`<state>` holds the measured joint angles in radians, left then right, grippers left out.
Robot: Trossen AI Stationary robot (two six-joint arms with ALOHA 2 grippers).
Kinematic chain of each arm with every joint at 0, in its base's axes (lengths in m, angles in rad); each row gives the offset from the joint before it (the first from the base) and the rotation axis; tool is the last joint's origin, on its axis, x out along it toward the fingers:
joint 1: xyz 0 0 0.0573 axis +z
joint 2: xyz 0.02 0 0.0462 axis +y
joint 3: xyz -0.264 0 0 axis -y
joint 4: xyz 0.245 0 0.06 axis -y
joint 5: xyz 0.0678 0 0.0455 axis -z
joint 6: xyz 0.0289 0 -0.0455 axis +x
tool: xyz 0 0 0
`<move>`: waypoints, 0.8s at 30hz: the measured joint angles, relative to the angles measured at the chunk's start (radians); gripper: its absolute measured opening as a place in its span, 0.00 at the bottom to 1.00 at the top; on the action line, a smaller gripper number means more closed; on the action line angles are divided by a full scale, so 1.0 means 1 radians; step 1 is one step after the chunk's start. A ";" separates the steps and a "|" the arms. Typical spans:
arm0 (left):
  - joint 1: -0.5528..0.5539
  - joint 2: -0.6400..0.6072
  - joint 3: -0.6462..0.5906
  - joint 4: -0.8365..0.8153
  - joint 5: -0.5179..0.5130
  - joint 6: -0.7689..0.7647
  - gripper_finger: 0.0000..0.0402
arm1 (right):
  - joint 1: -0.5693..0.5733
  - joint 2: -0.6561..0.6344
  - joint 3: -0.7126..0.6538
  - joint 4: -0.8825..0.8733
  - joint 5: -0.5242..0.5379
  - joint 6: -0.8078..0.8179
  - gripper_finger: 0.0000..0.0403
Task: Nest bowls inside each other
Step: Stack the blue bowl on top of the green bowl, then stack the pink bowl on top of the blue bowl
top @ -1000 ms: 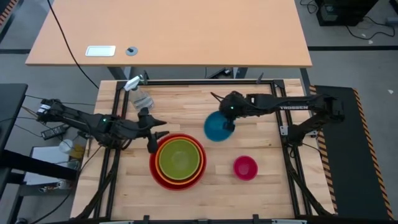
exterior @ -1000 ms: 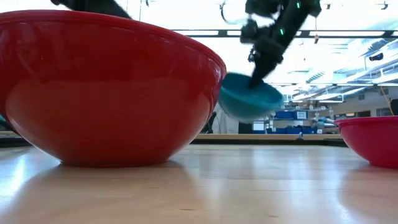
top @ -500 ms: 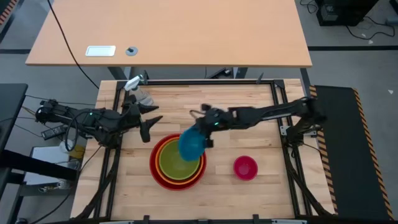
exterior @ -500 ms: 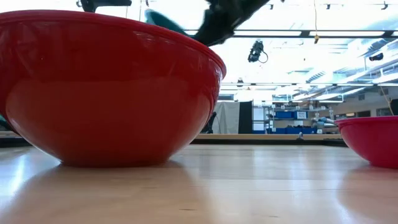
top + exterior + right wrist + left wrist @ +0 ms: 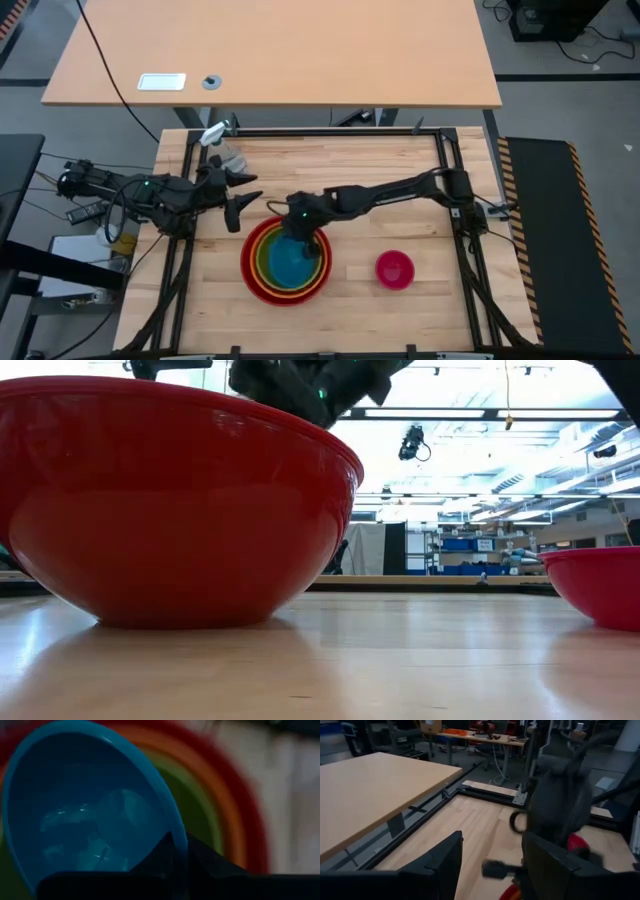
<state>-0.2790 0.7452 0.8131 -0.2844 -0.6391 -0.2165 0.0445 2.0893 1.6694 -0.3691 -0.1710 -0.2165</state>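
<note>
The red bowl (image 5: 250, 275) stands on the table with the orange bowl (image 5: 262, 243) and the green bowl (image 5: 270, 262) nested in it. The blue bowl (image 5: 288, 265) sits low inside the green one. My right gripper (image 5: 304, 238) is over the stack's far side, shut on the blue bowl (image 5: 90, 820). The pink bowl (image 5: 394, 269) stands alone to the right. My left gripper (image 5: 236, 203) hangs open, raised, just left of the stack's far side. My right gripper pinches the blue bowl's rim (image 5: 176, 832) on its far side, one finger (image 5: 155, 862) inside the bowl and the other outside. The fingers slant down from the far right. The bowl lies inside the green bowl, slightly tilted; whether its bottom rests there I cannot tell.
A clear spray bottle (image 5: 222, 150) lies at the table's far left corner, behind my left gripper. In the low view the red bowl (image 5: 180, 500) fills the left and the pink bowl (image 5: 600, 585) shows at the right edge. Bare wood lies between the stack and the pink bowl.
My right gripper has swung toward the table's left and near side and down, tipping as it went. It carried the blue bowl from the air right of the stack into the green bowl. My left gripper rose and drew back a little from the stack early on.
</note>
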 joint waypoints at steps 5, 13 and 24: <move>0.002 0.001 0.000 0.002 0.005 0.013 0.52 | 0.008 0.023 0.004 -0.060 0.005 -0.071 0.19; 0.020 0.001 0.000 0.001 0.005 0.029 0.52 | 0.020 -0.100 0.006 -0.073 0.059 -0.074 0.47; -0.028 0.001 0.000 -0.056 0.010 -0.025 0.52 | 0.125 -0.264 -0.205 -0.493 0.096 0.014 0.53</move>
<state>-0.3068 0.7460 0.8127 -0.3405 -0.6292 -0.2418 0.1699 1.8255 1.4647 -0.8623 -0.0747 -0.2029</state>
